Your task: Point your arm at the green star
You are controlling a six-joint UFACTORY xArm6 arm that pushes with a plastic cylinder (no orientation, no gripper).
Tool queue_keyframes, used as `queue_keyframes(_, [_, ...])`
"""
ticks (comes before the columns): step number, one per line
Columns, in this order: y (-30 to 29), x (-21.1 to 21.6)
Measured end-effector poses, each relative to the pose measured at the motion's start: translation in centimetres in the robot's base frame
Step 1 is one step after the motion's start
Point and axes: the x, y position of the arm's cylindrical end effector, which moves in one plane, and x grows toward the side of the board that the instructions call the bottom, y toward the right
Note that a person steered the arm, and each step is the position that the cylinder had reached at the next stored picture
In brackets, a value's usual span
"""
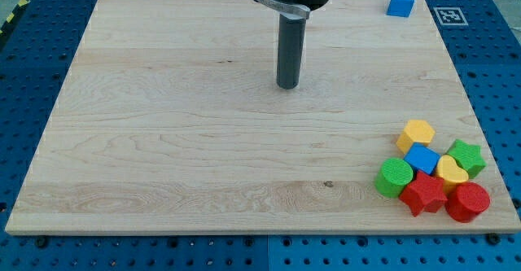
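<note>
Your tool, a bare rod with no jaws to open or close, has my tip point(286, 85) on open surface point(163, 141). Look toward four o'clock: the green star point(466, 156) sits packed in a cluster beside the yellow heart point(452, 172).
</note>
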Motion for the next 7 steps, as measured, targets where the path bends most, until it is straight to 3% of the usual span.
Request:
queue_keyframes(4, [0.0, -1.1])
queue_keyframes(7, [12.0, -1.7])
